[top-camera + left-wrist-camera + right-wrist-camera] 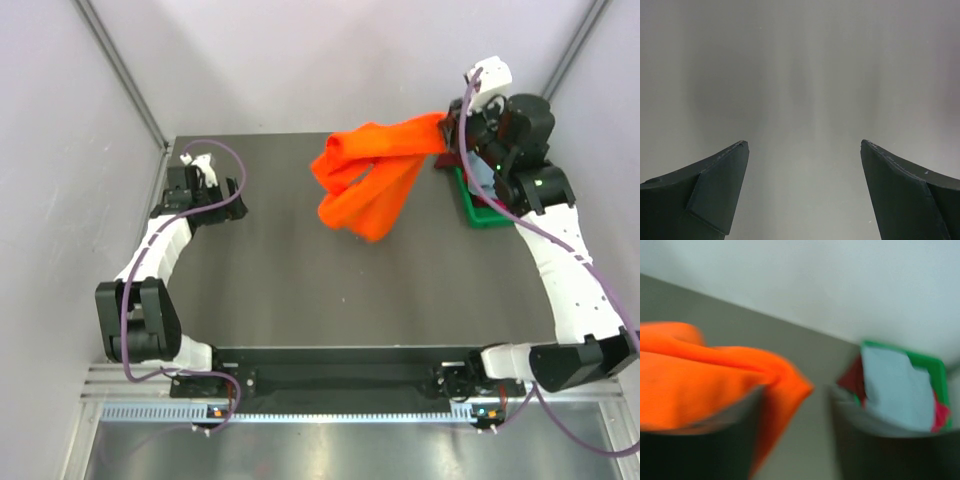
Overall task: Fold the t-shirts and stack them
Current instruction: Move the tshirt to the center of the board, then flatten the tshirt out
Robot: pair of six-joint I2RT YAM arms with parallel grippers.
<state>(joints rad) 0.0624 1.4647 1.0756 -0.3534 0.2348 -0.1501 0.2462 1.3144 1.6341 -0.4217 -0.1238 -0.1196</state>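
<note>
Top external view: I see a dark surface [300, 290] between pale walls [60, 150], with a green tray [480, 215] at the far right holding grey-blue [895, 385] and crimson t-shirts [852, 380]. The left jaws are spread wide and hold nothing. The orange t-shirt [375, 175] hangs lifted from the right jaws, draped over one finger [690, 455]; I cannot tell if it is pinched.

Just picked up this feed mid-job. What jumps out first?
The bright orange t-shirt stands out, strung from the right gripper at the far right toward the middle of the table; the blurred wrist view leaves the grip unclear. Beside that gripper, a green tray holds a pale grey-blue shirt and a dark red shirt. The left gripper hangs wide open on the left.
</note>
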